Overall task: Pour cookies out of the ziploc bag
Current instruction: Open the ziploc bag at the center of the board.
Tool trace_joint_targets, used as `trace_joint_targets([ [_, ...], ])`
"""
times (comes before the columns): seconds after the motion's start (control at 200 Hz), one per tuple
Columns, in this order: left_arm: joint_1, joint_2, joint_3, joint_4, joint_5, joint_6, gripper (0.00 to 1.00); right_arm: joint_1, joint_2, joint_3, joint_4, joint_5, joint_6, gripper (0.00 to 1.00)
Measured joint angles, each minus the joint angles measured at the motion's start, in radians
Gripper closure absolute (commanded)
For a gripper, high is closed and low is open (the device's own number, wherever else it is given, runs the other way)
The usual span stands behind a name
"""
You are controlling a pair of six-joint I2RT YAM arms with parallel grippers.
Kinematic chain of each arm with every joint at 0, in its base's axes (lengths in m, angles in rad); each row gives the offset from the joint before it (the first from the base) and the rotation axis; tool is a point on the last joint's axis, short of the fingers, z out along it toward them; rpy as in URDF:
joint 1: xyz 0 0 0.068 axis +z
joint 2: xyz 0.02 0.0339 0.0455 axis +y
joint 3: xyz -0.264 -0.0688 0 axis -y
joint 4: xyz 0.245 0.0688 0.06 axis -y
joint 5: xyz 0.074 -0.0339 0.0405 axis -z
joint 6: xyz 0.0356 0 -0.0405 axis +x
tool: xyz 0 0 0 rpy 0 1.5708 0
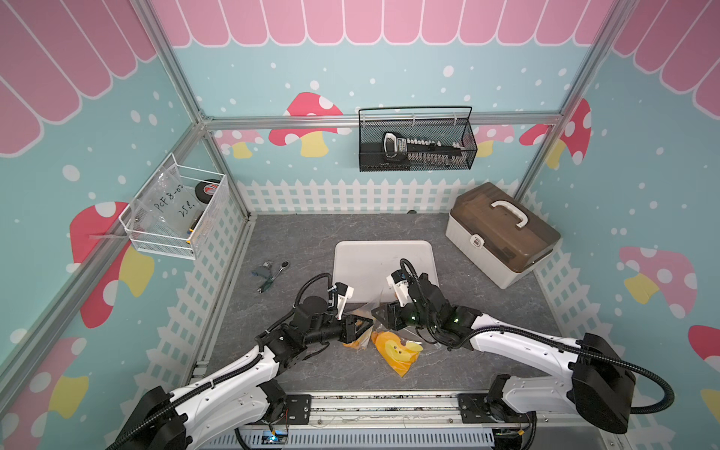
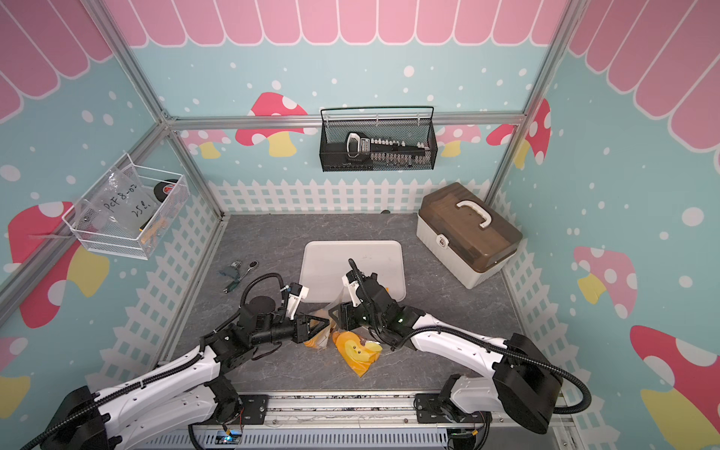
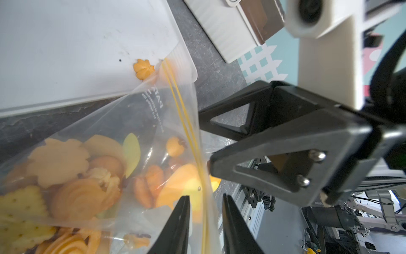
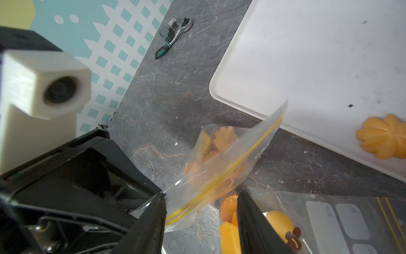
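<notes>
- Small golden-orange cookies point(image 3: 72, 187) sit inside the clear ziploc bag with a yellow zip strip point(image 3: 140, 114), which slants by the near rim of the flat white tray point(image 1: 374, 257)
- One flower-shaped cookie point(image 4: 384, 138) lies on the tray
- Left gripper point(image 3: 206, 196): jaws apart, the zip strip running between them
- Right gripper point(image 4: 201, 194): jaws apart too, the bag's edge against one finger
- A second clear bag with a yellow face print point(image 1: 397, 350) lies on the grey marbled tabletop point(image 1: 272, 362) beside them

Left arm point(image 1: 233, 393) and right arm point(image 1: 522, 343): white shells, black joints. Black corrugated cables point(image 1: 317, 276) on each. Blocky white wrist camera housing point(image 4: 39, 92). Black fingers point(image 3: 285, 138) with triangular cut-outs, silver screws point(image 3: 316, 155). Green LEDs point(image 1: 454, 320) at the right wrist.
</notes>
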Motion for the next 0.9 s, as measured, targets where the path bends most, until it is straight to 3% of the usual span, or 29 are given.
trace_joint_targets([
  [0.13,0.021,-0.016,0.021,-0.003,0.003,0.006,0.70,0.000,0.000,0.000,0.000,0.001,0.003,0.49],
  [0.405,0.090,-0.025,0.007,0.025,0.053,-0.014,0.88,-0.008,0.007,0.000,0.054,-0.002,0.033,0.51],
  [0.58,0.092,0.013,-0.019,0.092,0.106,-0.038,0.91,-0.027,0.024,-0.010,0.122,-0.020,0.065,0.53],
  [0.901,0.079,0.036,-0.082,0.191,0.148,-0.082,0.94,-0.047,0.031,-0.119,0.210,-0.063,0.119,0.65],
])
